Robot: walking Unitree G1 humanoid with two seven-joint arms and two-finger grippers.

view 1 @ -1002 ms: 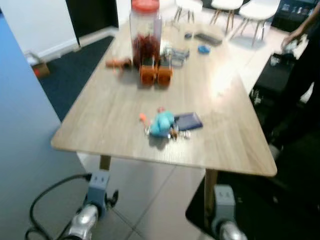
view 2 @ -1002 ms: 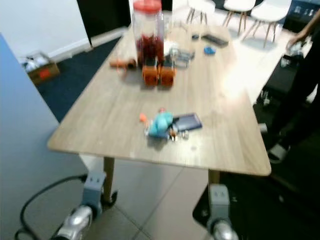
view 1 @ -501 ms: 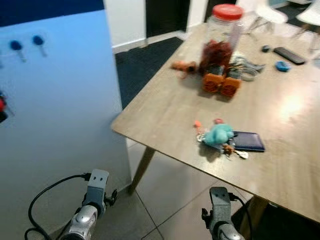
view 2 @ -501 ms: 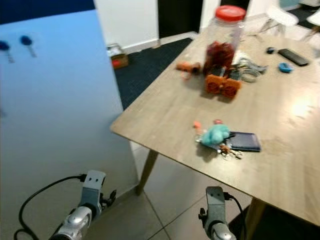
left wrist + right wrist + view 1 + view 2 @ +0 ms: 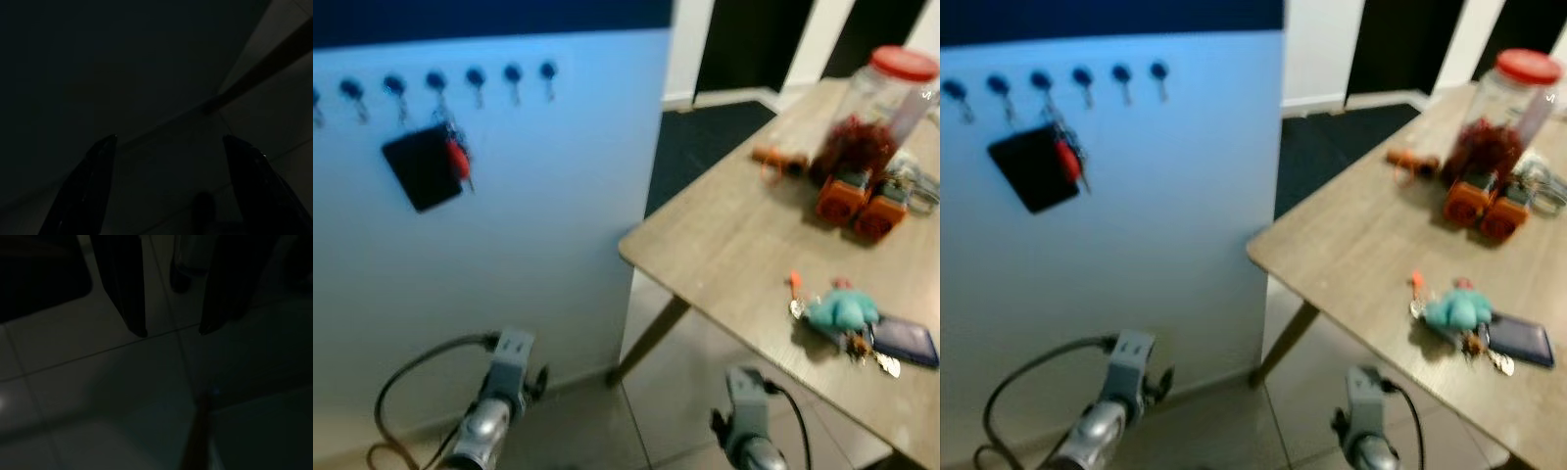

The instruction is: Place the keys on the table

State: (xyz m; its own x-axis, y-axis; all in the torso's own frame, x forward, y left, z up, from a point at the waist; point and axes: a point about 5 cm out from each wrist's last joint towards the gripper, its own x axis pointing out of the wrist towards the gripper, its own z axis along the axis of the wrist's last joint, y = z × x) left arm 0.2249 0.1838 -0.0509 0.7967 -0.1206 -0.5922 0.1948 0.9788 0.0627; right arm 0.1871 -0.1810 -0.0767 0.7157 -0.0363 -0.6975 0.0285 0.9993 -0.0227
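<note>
Since half a second ago our head view has swung left: the pale blue wall panel with its row of hooks now takes up most of the frame, and the wooden table sits at our right. We note a black card holder with a red tag hanging from one hook. The keys, with a teal plush fob, lie on the table near its front edge, touching a dark blue wallet. Farther back stand a red-lidded jar and two orange blocks. Both arms hang low over the tiled floor. Left gripper: fingers spread wide, empty. Right gripper: fingers apart, empty.
</note>
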